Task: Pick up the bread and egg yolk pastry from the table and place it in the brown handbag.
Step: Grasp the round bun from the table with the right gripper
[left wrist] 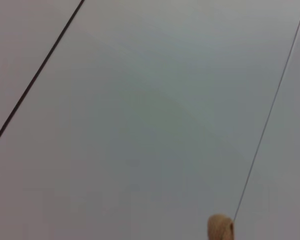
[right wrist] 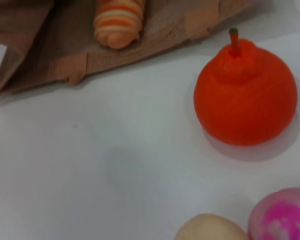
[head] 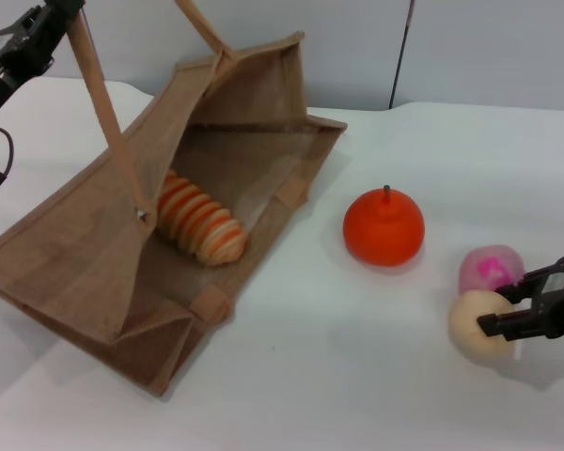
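1. Nearest the head camera lies the folded lower corner of the brown handbag, which rests on its side on the white surface with its mouth facing the food items.
2. Up at the far left, the left pincer has one of the bag's long handles running up to it. This seems meant to lift the upper wall and keep the mouth gaping. Its fingers are together on the strap.
3. Inside the bag, the bread already lies on the lower wall, its striped end pointing toward the opening. That half of the task looks done.
4. Still on the surface, the egg yolk pastry sits at the right, just beside a pink ball that is touching it or nearly so.
5. At the pastry, the right pincer has its dark fingers spread apart, one reaching over the top of the pastry and one along its side. They look set around it but not yet closed on it. The step in hand is therefore judged to be the grasp.
6. An orange fruit with a stem stands between the pastry and the bag's mouth, so the carry will likely need to pass over or around it.
7. Closing could nudge the pink ball, given how close it sits.
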